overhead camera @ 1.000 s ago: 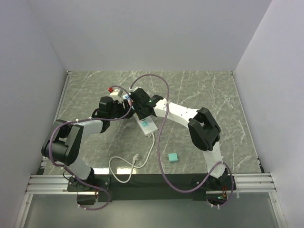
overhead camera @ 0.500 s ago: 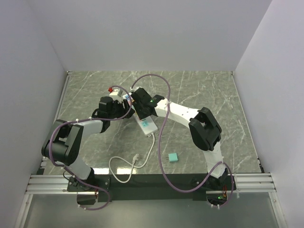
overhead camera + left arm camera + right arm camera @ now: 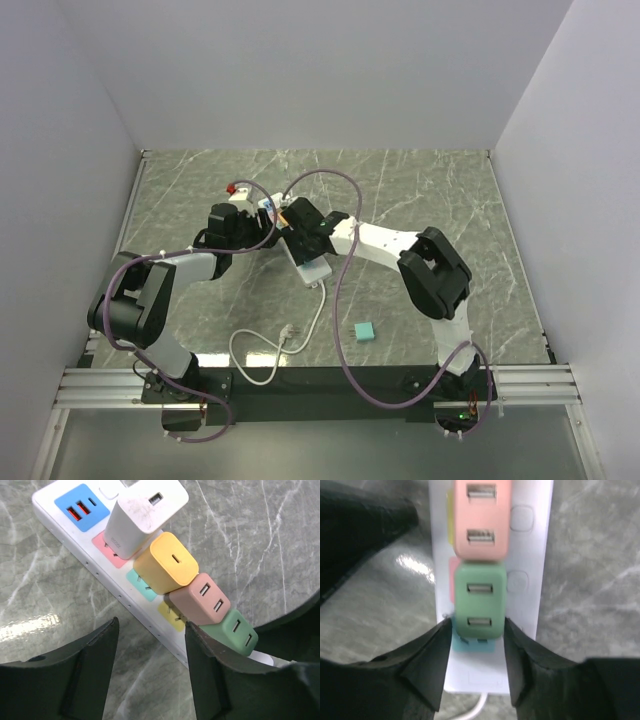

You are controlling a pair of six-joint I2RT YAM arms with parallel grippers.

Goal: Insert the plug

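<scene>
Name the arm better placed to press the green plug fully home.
Right. Its gripper flanks the green plug on the power strip, fingers on either side. The left gripper sits open over the strip's edge, beside the pink plug.

You've got the left gripper [image 3: 150, 672] at 6 o'clock, dark fingers [image 3: 87, 672] apart and gripping nothing. The white power strip [image 3: 65, 527] runs between them, from 11 o'clock down toward 4 o'clock, flat on the grey marble table [image 3: 260, 525]. A blue USB panel [image 3: 81, 507] sits at the 11 o'clock end. Next come four blocks packed side by side along the strip: white charger [image 3: 145, 517], yellow charger [image 3: 166, 562], pink adapter [image 3: 200, 600], green adapter [image 3: 234, 631]. You can see prongs under the yellow and pink ones. The 5 o'clock finger overlaps the strip just below the green adapter. A dark shape [image 3: 302, 625] fills the 4 o'clock edge, and it is your right gripper.
</scene>
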